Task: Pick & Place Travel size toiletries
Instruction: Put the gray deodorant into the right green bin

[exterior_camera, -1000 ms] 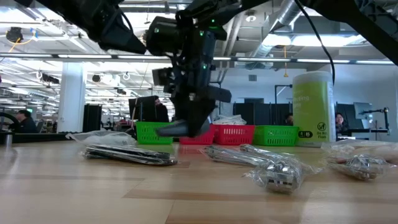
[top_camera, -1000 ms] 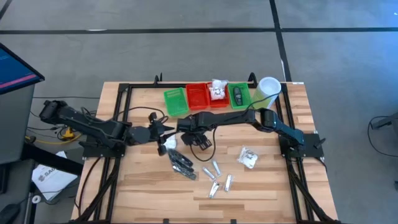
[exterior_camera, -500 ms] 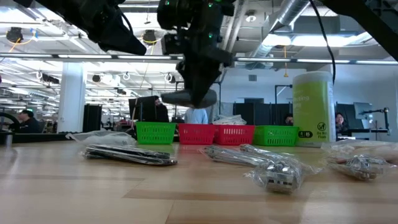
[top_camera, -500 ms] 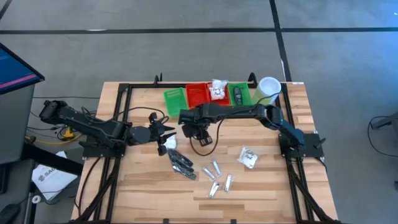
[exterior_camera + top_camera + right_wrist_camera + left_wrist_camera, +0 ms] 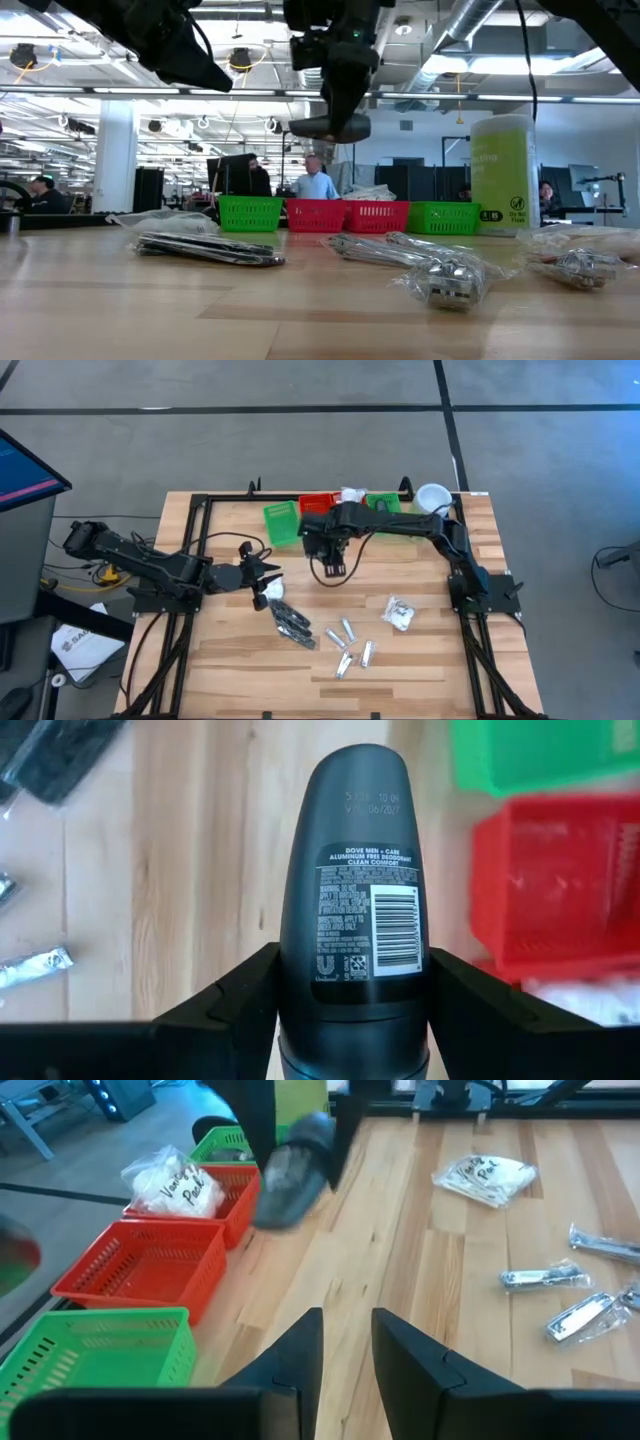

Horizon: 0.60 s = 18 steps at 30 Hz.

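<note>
Travel size toiletries are spread over the pale wooden slatted table (image 5: pixel 420 660), and the one in play is a dark grey oval deodorant stick (image 5: pixel 352 860), up in the air, clamped between the fingers of the right gripper (image 5: pixel 326 545) near the row of small plastic baskets at the table's far edge. From overhead the stick itself is hidden under the arm; the right wrist view fills that in, showing its printed label and barcode facing the camera and a dark finger pressing on each side. The low view catches it side-on (image 5: pixel 330 127), hanging well clear of the wood with the red baskets (image 5: pixel 347 216) beyond. Largest of the bystanders, the tall pale green cylinder with a white cap (image 5: pixel 505 175) stands upright at the far right corner. In the basket row, only the left wrist view shows that the nearer red basket (image 5: pixel 150 1265) is bare inside while its red neighbour holds a white soft packet (image 5: pixel 172 1182). On the table lie a black narrow piece in clear wrap (image 5: pixel 292 623), small silver tubes (image 5: pixel 350 645) in a loose cluster, and another white packet (image 5: pixel 398 613). The left gripper (image 5: pixel 268 575) waits high at centre-left, fingers a little apart, nothing between them.
</note>
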Each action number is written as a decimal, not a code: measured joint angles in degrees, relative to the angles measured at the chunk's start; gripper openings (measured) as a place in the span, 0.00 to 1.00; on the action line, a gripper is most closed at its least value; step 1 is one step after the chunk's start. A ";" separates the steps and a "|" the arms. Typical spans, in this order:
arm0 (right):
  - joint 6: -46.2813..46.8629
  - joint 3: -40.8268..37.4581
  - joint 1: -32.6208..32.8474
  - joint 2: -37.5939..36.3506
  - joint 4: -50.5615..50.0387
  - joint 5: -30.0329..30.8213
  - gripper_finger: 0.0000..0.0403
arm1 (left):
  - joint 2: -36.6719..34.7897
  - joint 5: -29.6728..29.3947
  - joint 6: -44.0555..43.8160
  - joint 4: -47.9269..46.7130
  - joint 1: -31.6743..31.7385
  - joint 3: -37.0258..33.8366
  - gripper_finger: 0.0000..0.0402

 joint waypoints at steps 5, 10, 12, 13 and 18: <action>3.15 -6.40 -0.83 -4.41 0.68 -2.81 0.50 | 0.00 -0.05 0.04 -0.26 0.00 0.00 0.20; 6.37 -18.77 -1.01 -12.67 7.45 -2.45 0.51 | 0.00 -0.07 0.06 -0.48 0.00 0.00 0.20; 9.15 -23.94 -2.02 -16.89 12.21 -1.70 0.51 | 0.00 -0.07 0.09 -0.58 0.00 0.00 0.20; 10.67 -26.07 -2.71 -18.85 13.64 -1.26 0.51 | 0.00 -0.07 0.09 -0.58 0.00 0.00 0.20; 20.22 -35.69 -7.08 -26.88 19.67 -0.82 0.50 | 0.00 -0.07 0.09 -0.63 0.00 0.00 0.20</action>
